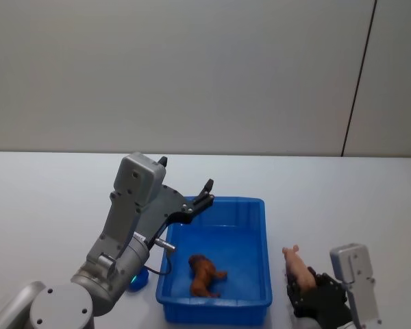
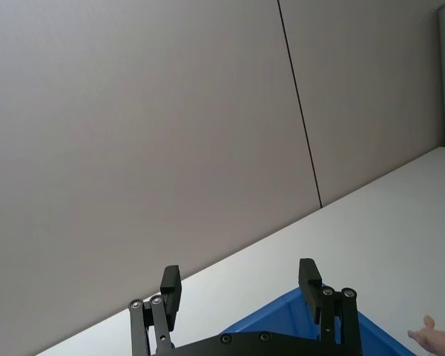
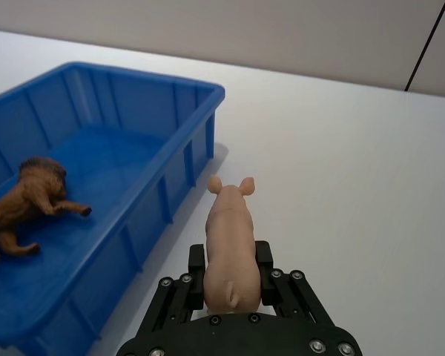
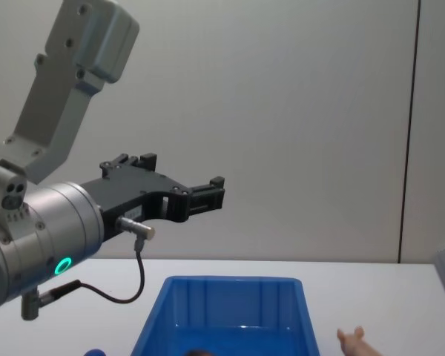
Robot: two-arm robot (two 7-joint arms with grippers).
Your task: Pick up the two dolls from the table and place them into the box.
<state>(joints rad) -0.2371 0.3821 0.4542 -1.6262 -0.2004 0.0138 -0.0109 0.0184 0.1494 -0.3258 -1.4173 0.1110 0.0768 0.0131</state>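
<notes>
Left side: we find the left arm raised over the table (image 1: 48, 199). Its left gripper (image 2: 239, 276) hangs in the air well above the far left corner of the box (image 1: 222, 200). The two black fingers (image 2: 170, 282) stand wide apart, and nothing is between them. In the chest view this gripper points across toward the right, high over the box rim, with the grey wall (image 4: 282, 111) behind it.

Centre: the blue box sits on the white table, long side running away from the robot. We record the reddish-brown lion doll (image 1: 204, 275) inside it. The doll lies on its side on the box floor, toward the near end, and touches neither gripper. The rest of the box floor is bare.

Right side: the pale pink pig doll (image 1: 298, 266) is outside the box, just beside its right wall near the front corner. The right gripper (image 3: 230, 256) is clamped on the pig. One black finger presses each flank at the hindquarters. The snout and ears point away from the robot, along the line of the box wall. We cannot tell whether the pig's feet rest on the table or hang just clear of it.
</notes>
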